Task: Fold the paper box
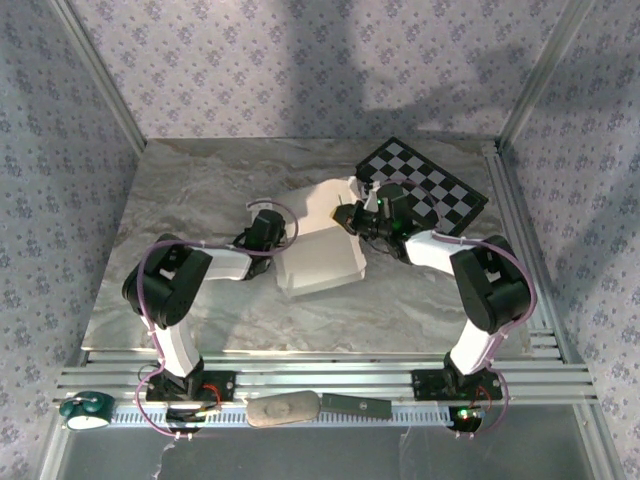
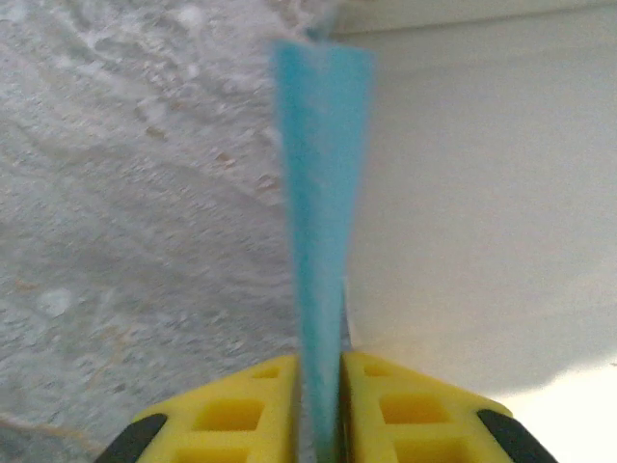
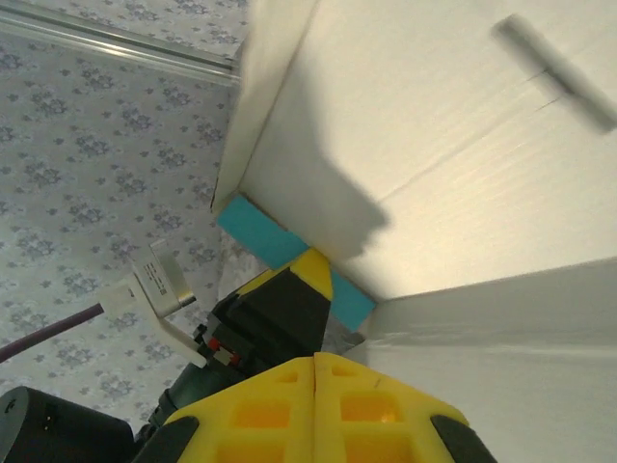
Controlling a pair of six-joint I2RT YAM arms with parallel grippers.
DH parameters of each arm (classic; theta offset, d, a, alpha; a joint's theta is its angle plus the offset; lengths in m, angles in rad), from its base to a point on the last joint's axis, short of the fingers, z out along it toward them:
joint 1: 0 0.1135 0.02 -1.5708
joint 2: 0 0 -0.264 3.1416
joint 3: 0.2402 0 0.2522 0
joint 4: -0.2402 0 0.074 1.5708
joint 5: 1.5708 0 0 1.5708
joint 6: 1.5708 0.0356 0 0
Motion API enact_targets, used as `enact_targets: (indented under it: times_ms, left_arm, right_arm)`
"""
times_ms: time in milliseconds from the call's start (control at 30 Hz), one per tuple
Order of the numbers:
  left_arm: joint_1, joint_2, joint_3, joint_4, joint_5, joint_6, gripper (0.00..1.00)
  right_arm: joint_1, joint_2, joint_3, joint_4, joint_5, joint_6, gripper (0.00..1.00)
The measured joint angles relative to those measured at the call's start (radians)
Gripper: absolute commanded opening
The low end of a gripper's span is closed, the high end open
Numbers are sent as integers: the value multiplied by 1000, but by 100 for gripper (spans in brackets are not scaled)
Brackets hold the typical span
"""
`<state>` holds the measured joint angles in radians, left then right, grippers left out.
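The left fingers point(image 2: 320, 381) stand close together with a turquoise flap of the paper box point(image 2: 323, 193) on edge between them. Whether they press it or merely flank it, I cannot tell. The right fingers point(image 3: 315, 359) are pressed fully together with nothing between them, their tips near the crease where two white panels meet. From above, the card lies in the middle of the grey marbled surface point(image 1: 200, 210) between both arms. It is white side up and partly raised, its far flap close to a black-and-white checkerboard point(image 1: 430, 190).
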<state>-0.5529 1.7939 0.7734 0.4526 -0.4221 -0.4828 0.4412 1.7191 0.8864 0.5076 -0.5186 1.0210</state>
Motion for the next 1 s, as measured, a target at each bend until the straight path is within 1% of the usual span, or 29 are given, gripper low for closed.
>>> enact_targets:
  times_ms: [67, 100, 200, 233, 433, 633, 833, 900, 1000]
  left_arm:
    - [5, 1, -27, -22, -6, -2, 21]
    - [6, 2, -38, -34, -6, -1, 18]
    - [6, 7, -49, -43, -5, 0, 2]
    - [6, 7, -49, -41, -5, 0, 0]
    - [6, 7, -48, -42, -6, 3, 0]
    - [10, 6, -23, -91, -3, 10, 0]
    - [11, -19, 5, -175, -2, 20, 0]
    - [11, -47, -1, -179, -6, 29, 0]
    - [8, -109, -43, -139, -18, 61, 0]
  right_arm:
    - [0, 0, -6, -1, 5, -13, 0]
    - [0, 0, -7, -2, 7, -18, 0]
    - [0, 0, -7, 6, 7, -24, 0]
    - [0, 0, -7, 7, 7, -25, 0]
    - [7, -45, -22, -19, 27, -25, 0]
    - [31, -136, -2, -148, 119, -30, 21]
    - [21, -146, 65, -317, 204, -43, 30]
    - [15, -146, 71, -352, 220, -43, 31]
    - [12, -146, 85, -422, 244, -37, 35]
